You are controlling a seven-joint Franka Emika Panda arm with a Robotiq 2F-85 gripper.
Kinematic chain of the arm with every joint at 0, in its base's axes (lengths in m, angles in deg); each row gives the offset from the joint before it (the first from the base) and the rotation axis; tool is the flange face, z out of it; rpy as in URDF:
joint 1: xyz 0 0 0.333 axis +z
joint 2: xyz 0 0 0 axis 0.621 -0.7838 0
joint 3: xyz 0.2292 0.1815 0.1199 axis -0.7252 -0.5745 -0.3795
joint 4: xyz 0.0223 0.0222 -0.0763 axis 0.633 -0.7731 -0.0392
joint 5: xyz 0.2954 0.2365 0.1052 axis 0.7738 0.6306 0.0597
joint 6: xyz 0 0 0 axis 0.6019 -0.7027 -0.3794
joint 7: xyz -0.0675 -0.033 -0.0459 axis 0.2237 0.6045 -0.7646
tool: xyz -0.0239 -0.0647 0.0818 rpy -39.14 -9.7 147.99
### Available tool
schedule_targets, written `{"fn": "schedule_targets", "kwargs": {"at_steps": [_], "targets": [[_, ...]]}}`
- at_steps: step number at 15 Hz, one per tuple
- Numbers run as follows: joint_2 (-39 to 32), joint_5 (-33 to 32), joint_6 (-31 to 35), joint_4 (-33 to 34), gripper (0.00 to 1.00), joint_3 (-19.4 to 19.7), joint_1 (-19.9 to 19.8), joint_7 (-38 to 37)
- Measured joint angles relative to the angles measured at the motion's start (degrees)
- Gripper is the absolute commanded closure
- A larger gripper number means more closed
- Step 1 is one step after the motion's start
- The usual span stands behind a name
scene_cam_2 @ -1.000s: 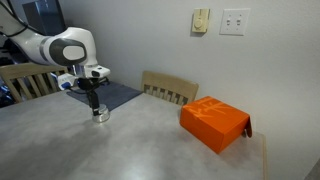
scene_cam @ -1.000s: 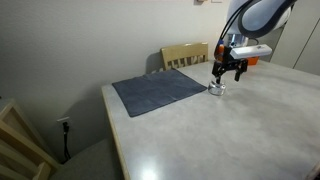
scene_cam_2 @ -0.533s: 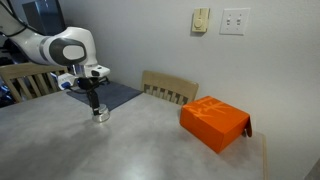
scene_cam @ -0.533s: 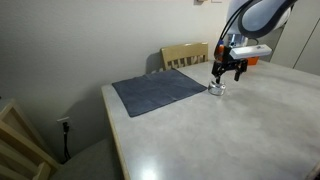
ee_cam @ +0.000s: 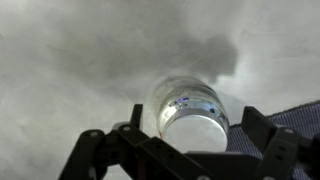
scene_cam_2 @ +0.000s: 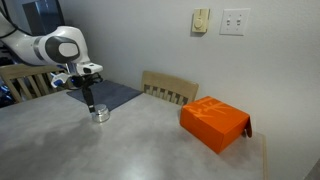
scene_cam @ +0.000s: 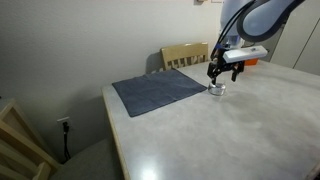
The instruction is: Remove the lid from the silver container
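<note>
The silver container is a tiny shiny metal pot on the grey table, seen in both exterior views. Its pale round lid appears to sit on top of it. My gripper hangs just above the pot. In the wrist view its dark fingers stand apart on either side of the lid, with a gap showing on each side. The jaws look open and hold nothing that I can see.
A dark blue-grey cloth lies on the table beside the pot; its corner shows in the wrist view. An orange box stands further along the table. A wooden chair is at the table's far edge.
My gripper has shifted slightly sideways. The pot has not moved.
</note>
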Motion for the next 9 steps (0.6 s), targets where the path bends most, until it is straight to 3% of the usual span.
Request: {"fn": "schedule_targets", "kwargs": {"at_steps": [9], "targets": [[0.0, -1.0, -5.3, 2.7, 0.00, 0.0, 0.2, 0.2]]}}
